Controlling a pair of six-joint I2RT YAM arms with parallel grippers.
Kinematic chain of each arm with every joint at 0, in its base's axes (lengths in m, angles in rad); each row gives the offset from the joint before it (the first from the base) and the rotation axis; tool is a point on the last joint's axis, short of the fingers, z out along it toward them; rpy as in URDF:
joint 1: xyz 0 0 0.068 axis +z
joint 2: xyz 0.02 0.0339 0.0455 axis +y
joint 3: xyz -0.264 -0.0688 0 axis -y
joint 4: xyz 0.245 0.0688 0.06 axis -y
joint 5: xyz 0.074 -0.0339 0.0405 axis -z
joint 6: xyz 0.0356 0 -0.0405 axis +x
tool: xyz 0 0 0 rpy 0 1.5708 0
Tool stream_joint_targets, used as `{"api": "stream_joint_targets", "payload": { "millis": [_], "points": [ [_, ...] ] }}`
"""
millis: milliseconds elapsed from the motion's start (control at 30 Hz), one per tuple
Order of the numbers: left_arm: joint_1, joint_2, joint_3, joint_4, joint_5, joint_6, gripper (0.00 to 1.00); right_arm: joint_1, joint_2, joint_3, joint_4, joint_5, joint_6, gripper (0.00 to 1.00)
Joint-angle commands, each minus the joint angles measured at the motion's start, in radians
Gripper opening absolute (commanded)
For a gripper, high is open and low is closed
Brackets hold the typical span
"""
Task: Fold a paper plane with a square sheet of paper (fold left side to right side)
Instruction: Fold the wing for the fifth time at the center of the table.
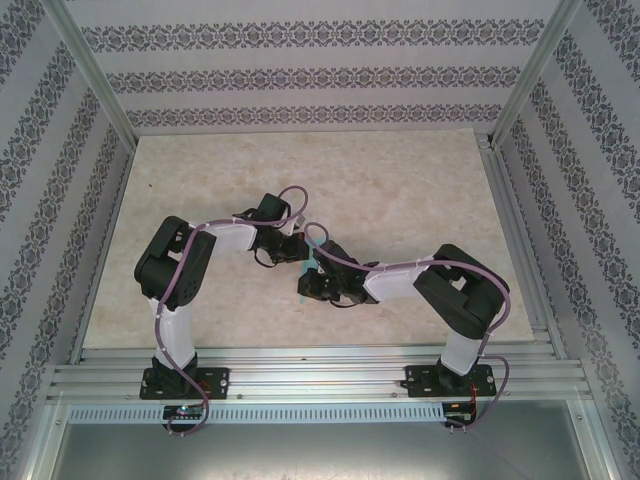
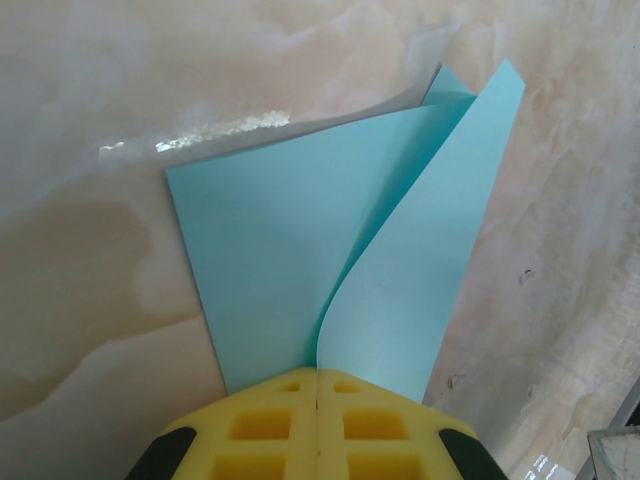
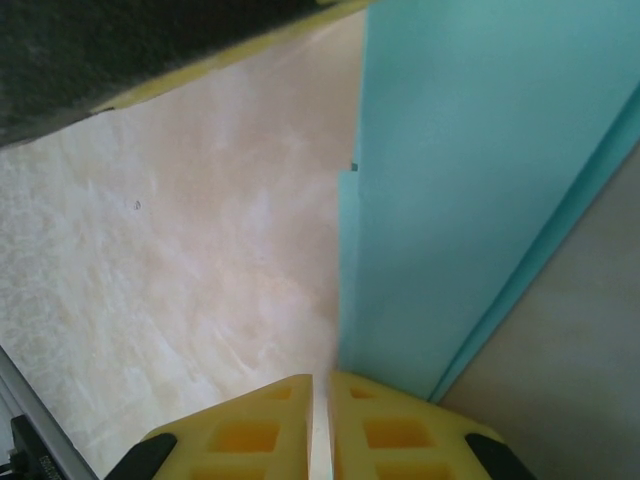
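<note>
While one flap curls upward, the paper [image 2: 290, 270] otherwise is held nearly upright over the marbled beige tabletop [image 2: 80, 120], near its middle. The left pincer [image 2: 317, 378] is clamped tight on the paper's near corner, where the flap rises. The right pincer [image 3: 322, 385] stands closed to a thin slit against a raised blue edge; whether it grips the paper is unclear. Patterned walls [image 1: 300, 80] enclose the tabletop, and a metal rail [image 1: 320, 365] borders its near edge.

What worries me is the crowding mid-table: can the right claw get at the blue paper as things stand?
Probably yes: the blue paper stands at the tips of the right claw, nothing between them. The left claw, shut on it, sits close by, so room looks tight.
</note>
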Motion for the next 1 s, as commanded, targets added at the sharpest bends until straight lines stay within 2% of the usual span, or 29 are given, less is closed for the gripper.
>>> {"api": "stream_joint_targets", "payload": {
  "millis": [0, 467, 633, 700, 800, 967],
  "points": [
    [0.018, 0.055, -0.006, 0.002, -0.104, 0.024, 0.02, 0.069, -0.002, -0.049, -0.121, -0.1, 0.02, 0.13],
    [0.018, 0.05, -0.011, 0.007, -0.093, 0.025, 0.02, 0.099, -0.03, -0.085, -0.055, -0.131, 0.043, 0.14],
    [0.018, 0.035, -0.004, 0.003, -0.064, 0.029, 0.05, 0.079, -0.087, -0.097, -0.046, -0.131, 0.021, 0.15],
    [0.018, 0.018, 0.005, -0.004, -0.047, 0.03, 0.09, 0.052, -0.133, -0.104, -0.066, -0.119, 0.002, 0.17],
    [0.024, -0.023, 0.031, -0.022, 0.0, 0.023, 0.15, 0.001, -0.221, -0.082, -0.205, -0.057, -0.078, 0.2],
    [0.057, -0.12, 0.09, -0.059, 0.062, 0.01, 0.31, -0.022, -0.314, 0.07, -0.582, 0.206, -0.251, 0.31]
  ]
}}
